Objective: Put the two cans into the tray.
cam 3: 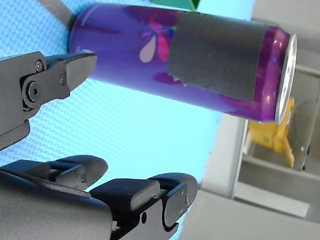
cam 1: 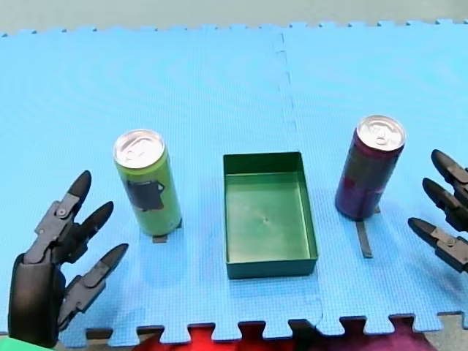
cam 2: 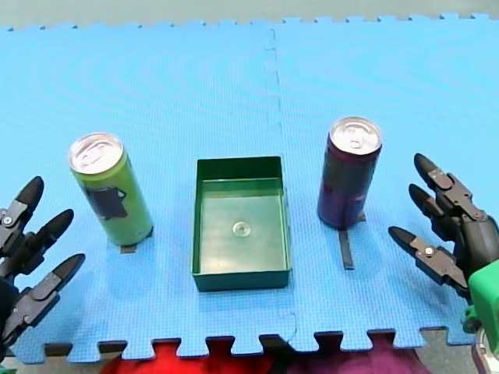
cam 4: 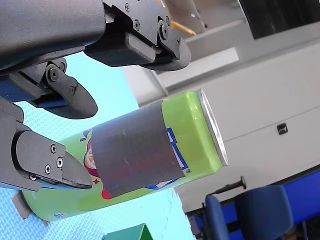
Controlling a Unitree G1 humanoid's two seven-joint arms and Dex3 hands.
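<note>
Two cans and a tray stand on the blue foam mat (cam 1: 205, 88) in front of you. The green rectangular tray (cam 1: 271, 268) sits at the centre, with nothing in it. The green can (cam 1: 148, 183) stands upright to the tray's left and the purple can (cam 1: 368, 170) upright to its right. Each is near the tray but clear of its walls, and both remain outside it. A short grey tape strip (cam 1: 363, 239) lies on the mat at the foot of the purple can, and a second strip (cam 1: 159, 238) lies at the foot of the green can. Your left hand (cam 1: 62, 259) is at the near left corner of the mat, beside the green can and apart from it; it holds nothing and its fingers are uncurled. Your right hand (cam 1: 446, 208) is at the right edge, beside the purple can and apart from it, likewise holding nothing with its fingers uncurled. In the first wrist view, a grey tape patch (cam 3: 220, 60) wraps the purple can's upper half. In the second wrist view, a similar patch (cam 4: 132, 150) covers the middle of the green can.
</note>
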